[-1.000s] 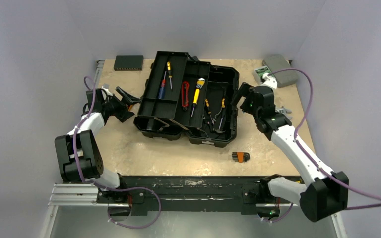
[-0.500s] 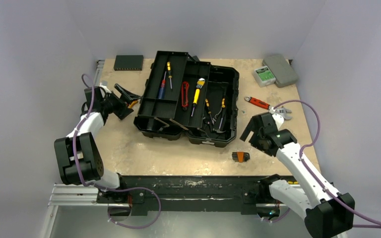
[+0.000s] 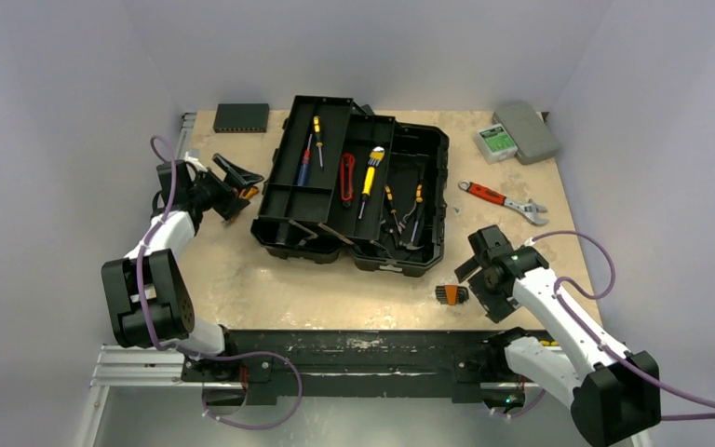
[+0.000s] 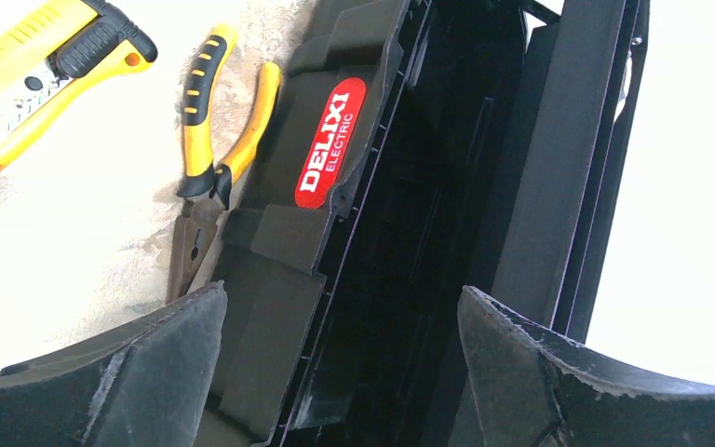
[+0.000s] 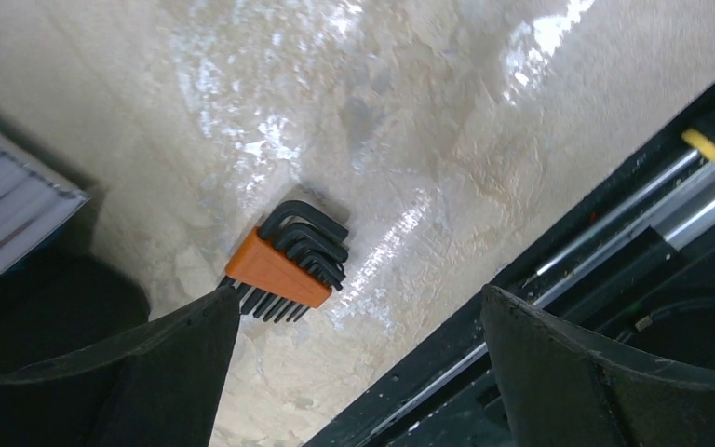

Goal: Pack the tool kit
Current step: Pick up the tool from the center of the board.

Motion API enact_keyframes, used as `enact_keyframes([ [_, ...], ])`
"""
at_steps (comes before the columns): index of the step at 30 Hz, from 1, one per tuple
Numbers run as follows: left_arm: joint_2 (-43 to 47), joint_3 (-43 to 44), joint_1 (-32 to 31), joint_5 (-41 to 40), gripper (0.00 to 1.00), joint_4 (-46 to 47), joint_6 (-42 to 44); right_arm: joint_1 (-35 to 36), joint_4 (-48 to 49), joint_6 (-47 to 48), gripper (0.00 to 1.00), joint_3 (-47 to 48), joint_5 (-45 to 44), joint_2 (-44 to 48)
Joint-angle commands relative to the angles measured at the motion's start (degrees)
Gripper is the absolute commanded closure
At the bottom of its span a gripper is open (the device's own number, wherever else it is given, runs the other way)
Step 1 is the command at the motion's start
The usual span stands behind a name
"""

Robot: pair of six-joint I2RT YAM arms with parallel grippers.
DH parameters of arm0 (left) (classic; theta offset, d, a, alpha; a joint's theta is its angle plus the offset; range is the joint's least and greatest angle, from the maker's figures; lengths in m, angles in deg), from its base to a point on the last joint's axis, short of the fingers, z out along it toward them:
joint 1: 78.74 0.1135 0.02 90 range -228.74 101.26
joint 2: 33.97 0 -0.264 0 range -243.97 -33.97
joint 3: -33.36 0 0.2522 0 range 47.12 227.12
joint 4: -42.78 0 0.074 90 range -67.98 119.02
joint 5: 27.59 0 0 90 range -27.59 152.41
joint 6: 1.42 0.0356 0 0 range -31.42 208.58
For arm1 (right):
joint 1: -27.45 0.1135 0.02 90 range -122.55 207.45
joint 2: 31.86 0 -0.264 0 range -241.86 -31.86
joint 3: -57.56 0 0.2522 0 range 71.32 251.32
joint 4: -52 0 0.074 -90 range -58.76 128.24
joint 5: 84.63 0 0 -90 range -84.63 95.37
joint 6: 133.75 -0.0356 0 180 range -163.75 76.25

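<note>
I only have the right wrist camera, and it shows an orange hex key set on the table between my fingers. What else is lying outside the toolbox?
Observer: An adjustable wrench with a red handle lies on the table, to the right of the toolbox.
Operator: Anything on the other side?
Observer: Yes, yellow-handled pliers lie right beside the toolbox's left edge, near its red label.
Operator: Is the left gripper holding anything?
Observer: No, the left gripper is open and empty, with the toolbox edge between its fingers.
</note>
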Motion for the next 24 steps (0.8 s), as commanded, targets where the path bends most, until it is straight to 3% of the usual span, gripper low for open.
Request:
enact_keyframes([
  [1,2.10,-0.17,-0.04,0.70,0.09,2.85,-0.12,0.38,-2.75,-12.84,0.01,-0.57,1.60,-2.41],
  [11,1.87,-0.93,-0.04,-0.36,0.09,3.54,0.15,3.67,0.47,-26.35,0.01,-1.43,4.22,-4.77],
  [24,2.77,-1.21,-0.26,-1.15,0.09,3.29,0.63,6.33,7.19,-34.28,0.01,-1.09,3.39,-14.90],
])
